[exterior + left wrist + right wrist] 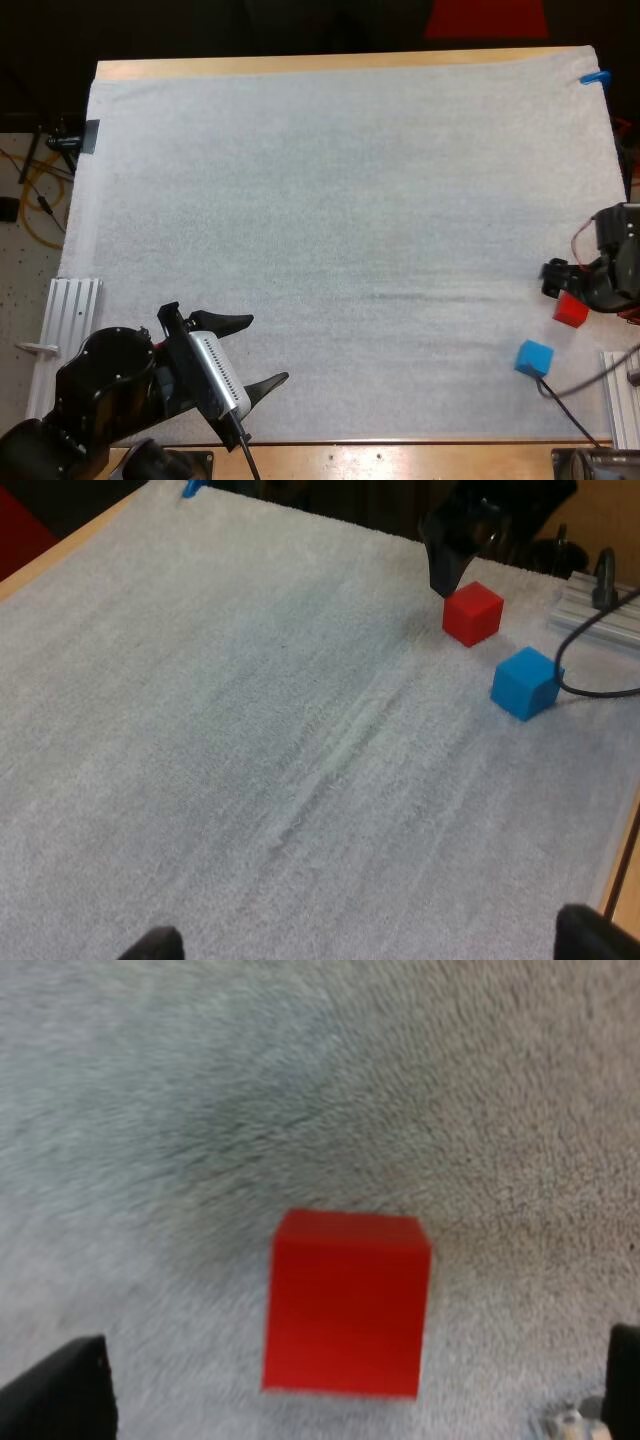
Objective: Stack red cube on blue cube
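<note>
The red cube [571, 310] lies on the white mat [340, 200] near its right edge. Just ahead of it toward the front edge sits the blue cube [534, 357], a small gap between the two. My right gripper [576, 290] hovers directly over the red cube [346, 1303], open, its fingers [60, 1395] wide apart on either side and clear of it. My left gripper [258, 352] stands open at the front left, far from both cubes. From the left wrist, the red cube [472, 612] and blue cube [526, 683] show with the right gripper [455, 550] above the red one.
Aluminium rails lie at the front left [70, 312] and front right [622, 395] beside the mat. A black cable [570, 400] runs from the blue cube's side to the front right corner. A dark clamp [78, 136] sits at the far left edge.
</note>
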Available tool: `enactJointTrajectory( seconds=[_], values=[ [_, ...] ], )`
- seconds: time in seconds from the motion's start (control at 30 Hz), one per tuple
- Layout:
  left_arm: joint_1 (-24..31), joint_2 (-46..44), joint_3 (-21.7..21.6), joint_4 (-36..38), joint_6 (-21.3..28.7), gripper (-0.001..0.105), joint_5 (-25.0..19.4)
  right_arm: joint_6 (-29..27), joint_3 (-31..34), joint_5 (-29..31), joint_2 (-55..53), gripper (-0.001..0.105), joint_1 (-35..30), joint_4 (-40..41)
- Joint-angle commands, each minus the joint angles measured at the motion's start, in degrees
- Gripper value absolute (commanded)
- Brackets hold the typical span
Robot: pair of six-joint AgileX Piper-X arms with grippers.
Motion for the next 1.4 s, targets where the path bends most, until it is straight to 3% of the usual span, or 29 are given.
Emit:
enactJointTrajectory(
  seconds=[0.0,0.37,0.63,0.83,1.07,1.37],
  values=[
    [-0.2,0.2,-0.5,-0.6,0.4,0.069,0.4,0.2,0.4,-1.4,0.9,0.093,-0.7,-1.1],
    [-0.2,0.2,-0.5,-0.6,0.4,0.069,0.4,-0.9,0.8,-1.8,10.4,0.09,-0.6,-7.3],
    [-0.2,0.2,-0.5,-0.6,0.4,0.069,0.4,-1.1,0.8,-1.8,12.6,0.037,-0.6,-7.8],
    [-0.2,0.2,-0.5,-0.6,0.4,0.069,0.4,-3.4,0.7,-1.8,11.2,0.018,-0.6,-7.7],
    [-0.2,0.2,-0.5,-0.9,0.4,0.069,0.4,-6.0,0.7,-1.8,1.6,0.015,-0.6,-4.9],
    [-0.2,0.2,-0.5,-1.5,0.4,0.069,0.4,-9.5,-1.7,-2.2,-14.3,0.015,1.0,6.7]
  ],
)
